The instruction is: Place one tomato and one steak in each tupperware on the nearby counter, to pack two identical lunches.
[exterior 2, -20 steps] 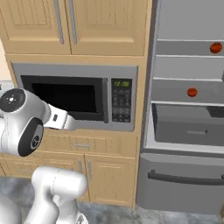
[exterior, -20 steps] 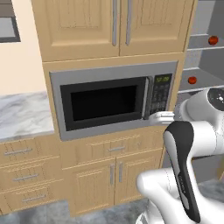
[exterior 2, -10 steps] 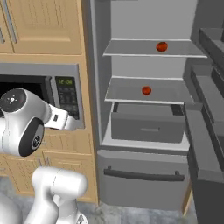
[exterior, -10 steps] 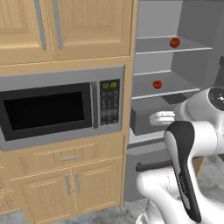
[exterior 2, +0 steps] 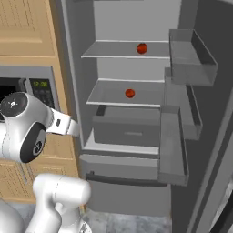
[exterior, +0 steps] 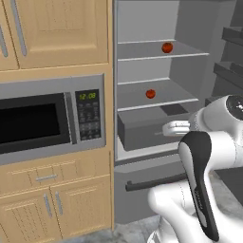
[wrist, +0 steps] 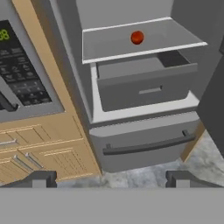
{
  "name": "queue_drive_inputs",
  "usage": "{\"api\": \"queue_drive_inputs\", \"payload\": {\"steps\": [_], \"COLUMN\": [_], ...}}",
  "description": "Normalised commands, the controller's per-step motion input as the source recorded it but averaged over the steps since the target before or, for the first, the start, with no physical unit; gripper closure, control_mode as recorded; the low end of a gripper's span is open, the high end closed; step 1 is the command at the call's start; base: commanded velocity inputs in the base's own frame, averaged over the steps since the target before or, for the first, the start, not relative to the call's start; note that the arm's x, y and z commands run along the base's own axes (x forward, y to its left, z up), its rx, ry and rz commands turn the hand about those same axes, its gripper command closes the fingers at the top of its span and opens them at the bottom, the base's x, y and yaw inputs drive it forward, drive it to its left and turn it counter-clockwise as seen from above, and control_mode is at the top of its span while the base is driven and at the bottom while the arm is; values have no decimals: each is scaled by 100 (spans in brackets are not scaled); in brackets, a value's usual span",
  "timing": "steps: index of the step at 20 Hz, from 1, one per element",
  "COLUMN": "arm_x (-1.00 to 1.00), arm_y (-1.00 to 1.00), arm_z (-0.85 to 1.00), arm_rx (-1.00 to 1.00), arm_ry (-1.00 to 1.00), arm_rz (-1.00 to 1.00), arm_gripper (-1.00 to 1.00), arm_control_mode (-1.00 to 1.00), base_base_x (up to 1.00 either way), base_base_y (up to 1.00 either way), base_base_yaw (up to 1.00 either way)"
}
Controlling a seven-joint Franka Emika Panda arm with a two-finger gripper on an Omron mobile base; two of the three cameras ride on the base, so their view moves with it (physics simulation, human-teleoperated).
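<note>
Two tomatoes sit in the open fridge. One tomato (exterior: pixel 167 47) (exterior 2: pixel 142 48) rests on the upper shelf. The other tomato (exterior: pixel 150 94) (exterior 2: pixel 130 93) (wrist: pixel 137 37) rests on the shelf below, just above a half-open grey drawer (wrist: pixel 144 89). My gripper (wrist: pixel 111 179) is open and empty, its fingertips (wrist: pixel 41 178) spread wide, well short of the fridge and lower than the tomato shelf. The steak, the tupperware and the counter are out of view.
A built-in microwave (exterior: pixel 47 118) sits left of the fridge, with wooden cabinets (exterior: pixel 57 204) above and below it. The fridge door (exterior 2: pixel 182 104) with its bins stands open on the right. Below the shelves is a freezer drawer with a long handle (wrist: pixel 148 145).
The whole picture has slid left: the base drove right, from facing the microwave to facing the open fridge. The arm keeps the same pose and the gripper stays open.
</note>
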Motion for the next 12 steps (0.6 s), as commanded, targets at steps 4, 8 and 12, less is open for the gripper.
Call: {"api": "queue_drive_inputs", "payload": {"steps": [4, 8, 12], "arm_x": [0, 0, 0], "arm_y": [0, 0, 0], "arm_z": [0, 0, 0], "arm_rx": [0, 0, 0], "arm_ry": [0, 0, 0], "arm_rz": [0, 0, 0], "arm_gripper": [-100, -100, -100], "arm_control_mode": [100, 100, 100], "base_base_x": [0, 0, 5], "base_base_y": [-48, -49, -35], "base_base_yaw": [0, 0, 0]}}
